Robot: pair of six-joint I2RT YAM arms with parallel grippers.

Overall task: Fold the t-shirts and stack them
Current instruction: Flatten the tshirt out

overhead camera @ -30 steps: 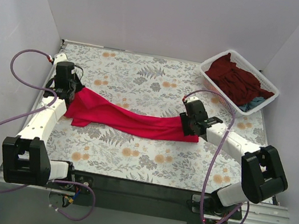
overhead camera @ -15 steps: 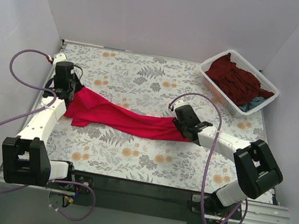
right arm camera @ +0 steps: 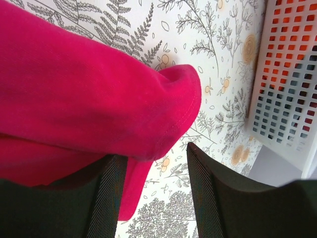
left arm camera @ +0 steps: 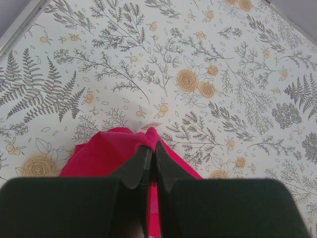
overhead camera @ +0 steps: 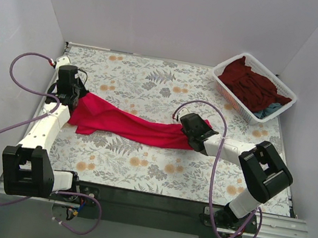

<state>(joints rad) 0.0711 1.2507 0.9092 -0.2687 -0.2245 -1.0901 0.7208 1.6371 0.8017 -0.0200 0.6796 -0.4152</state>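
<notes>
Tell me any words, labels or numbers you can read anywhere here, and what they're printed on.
No text can be read in any view.
red t-shirt: plain cloth with no print; a small pale tag at one end is too small to read.
white basket: no label shows.
floral table cover: pattern only, no words.

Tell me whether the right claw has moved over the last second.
Yes. The right claw has slid left, farther from the white basket, along the red t-shirt.
</notes>
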